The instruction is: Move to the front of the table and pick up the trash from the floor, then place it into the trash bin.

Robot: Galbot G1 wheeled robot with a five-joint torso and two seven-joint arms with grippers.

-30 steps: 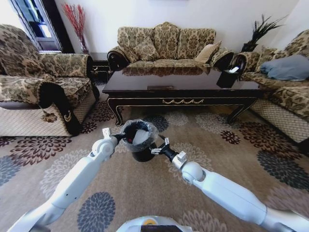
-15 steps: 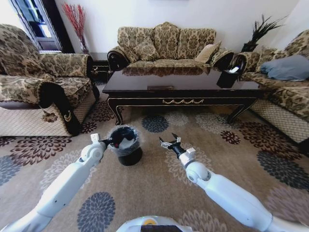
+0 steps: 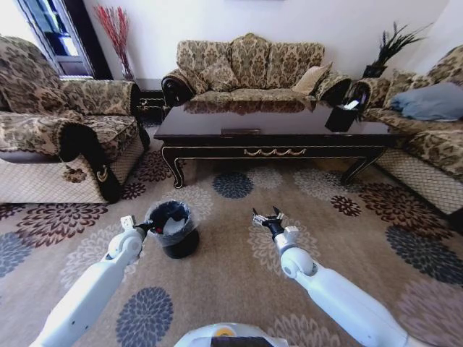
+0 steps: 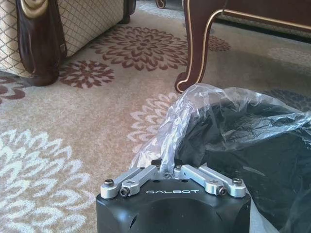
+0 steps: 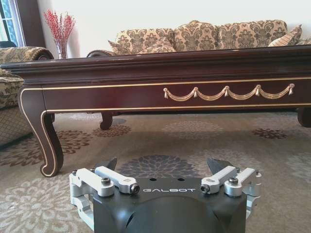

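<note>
The trash bin (image 3: 171,228) now stands on the floor (image 3: 231,275) lower and farther left than before, the left gripper (image 3: 148,226) still pinching its liner (image 4: 194,116). The right gripper (image 3: 267,216), spread wide, has withdrawn rightward. Open carpet separates both from the table (image 3: 275,137).

Bright daylight, glossy table (image 3: 268,126) glare, fisheye-bent edges, sharp focus

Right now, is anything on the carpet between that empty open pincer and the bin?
Nothing visible: bare carpet lies between the right pincer and the trash bin, whose liner the left pincer grips.
</note>
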